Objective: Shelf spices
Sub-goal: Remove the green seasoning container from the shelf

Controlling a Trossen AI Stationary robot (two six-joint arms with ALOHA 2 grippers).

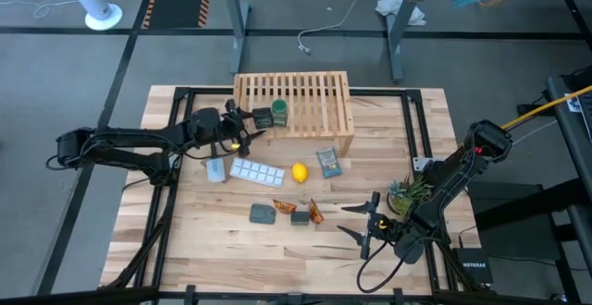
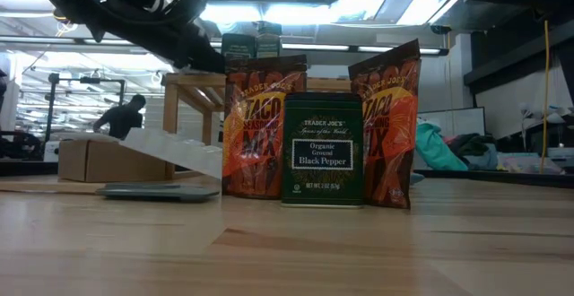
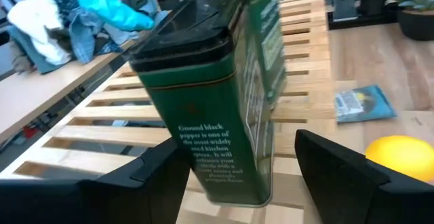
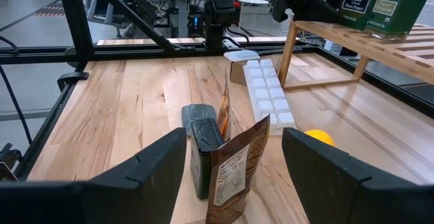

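The left hand (image 1: 248,120) is seen at the left end of the shelf (image 1: 314,91), its fingers spread on either side of a dark green pepper tin (image 3: 217,95) — the tin is upright on the slats and, as far as can be told, not pinched. Just beside it on the shelf a jar with a green lid (image 1: 279,111) is set. Further right, on the table (image 1: 185,222), a second dark tin (image 1: 300,217) is stood between two shiny orange-brown packets (image 4: 234,170), touching them. The right hand (image 1: 367,223) is held spread at the table's near right, facing that cluster, well apart from it.

The tins are judged stiff, light and smooth-sided — likely to slip, so best taken across the flat faces near mid-height. The packets are judged soft and crinkly; a pinch at the upper edge is called for.
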